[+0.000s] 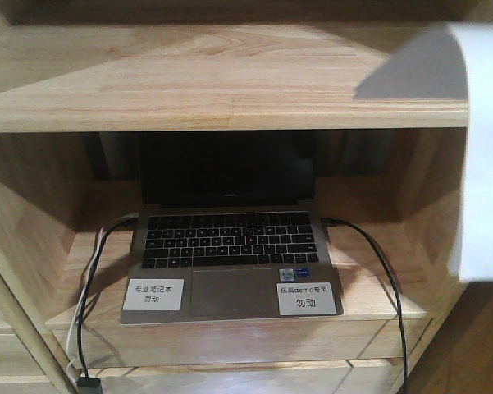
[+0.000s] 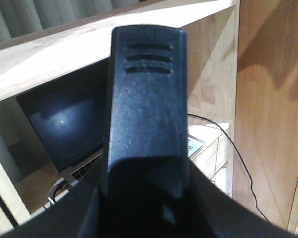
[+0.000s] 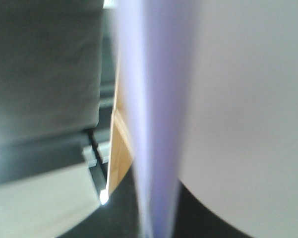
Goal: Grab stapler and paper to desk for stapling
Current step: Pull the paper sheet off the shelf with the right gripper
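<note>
Before me stands the light wooden shelf unit (image 1: 230, 90), which takes up nearly the whole front view. The bench is in none of my views, so I cannot tell which way it lies. Next in size is the plain white sheet of paper (image 1: 484, 148). It hangs in the air at the far right, clear of the shelf unit, with its long axis running top to bottom and its upper part curling over. In the right wrist view it sits blurred and very close, partly edge-on. My right gripper's jaws are not shown, but a sheet hanging like that points to a closed hold, and I judge it so. An open grey laptop with a dark screen (image 1: 230, 246) sits in the shelf unit's compartment. The small black plastic stapler (image 2: 146, 114) rises from my left gripper (image 2: 139, 213), its long axis pointing away from the wrist towards the shelf unit. I judge that gripper clamped on its near end. The paper is therefore on my right arm and the stapler on my left. I judge both still need carrying to the bench.
</note>
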